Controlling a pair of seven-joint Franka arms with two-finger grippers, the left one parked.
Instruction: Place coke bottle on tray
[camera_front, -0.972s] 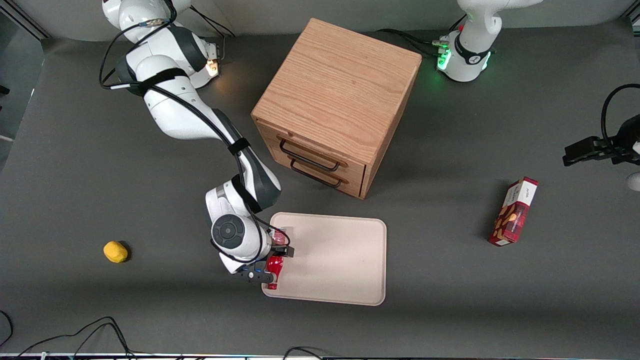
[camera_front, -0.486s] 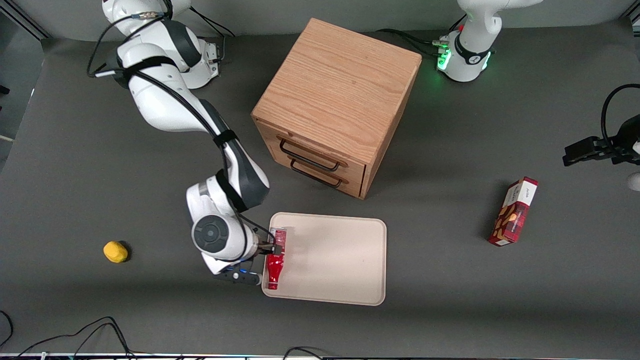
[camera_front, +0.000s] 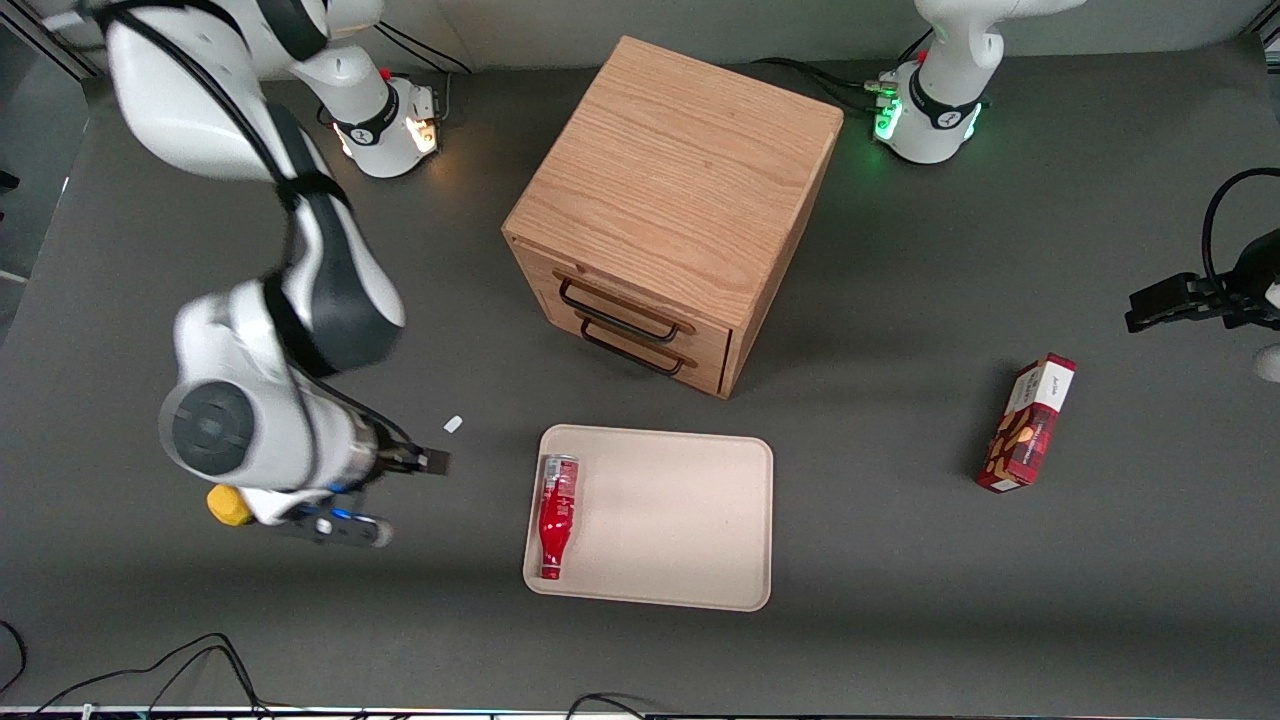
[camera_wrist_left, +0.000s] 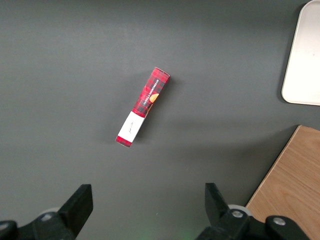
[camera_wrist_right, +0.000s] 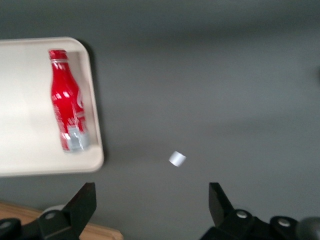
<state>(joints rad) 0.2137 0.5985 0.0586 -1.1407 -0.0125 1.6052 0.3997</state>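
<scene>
on the tray (camera_front: 680, 520), in the front view, the coke bottle (camera_front: 553, 518) is seen lying flat along the rim at the working arm's end, its cap pointing toward the camera and its silvery base toward the wooden drawer cabinet (camera_front: 670, 210). the gripper (camera_front: 385, 495) is held over bare table well apart from the tray, toward the working arm's end, with its fingers spread wide and nothing between them; a yellow object (camera_front: 228, 506) is partly covered by the wrist, and a small white scrap (camera_front: 453, 424) lies between gripper and cabinet. a red snack box (camera_front: 1027, 424) is found toward the parked arm's end. from the right wrist view, the bottle (camera_wrist_right: 67, 106) is shown inside the tray (camera_wrist_right: 30, 150), just beside its rim, the fingers (camera_wrist_right: 80, 205) wide apart, and the scrap (camera_wrist_right: 177, 159) on the table near the tray's corner. from the left wrist view, the snack box (camera_wrist_left: 143, 106) is seen flat on the table, with a tray corner (camera_wrist_left: 302, 60) and a cabinet edge (camera_wrist_left: 287, 185).
</scene>
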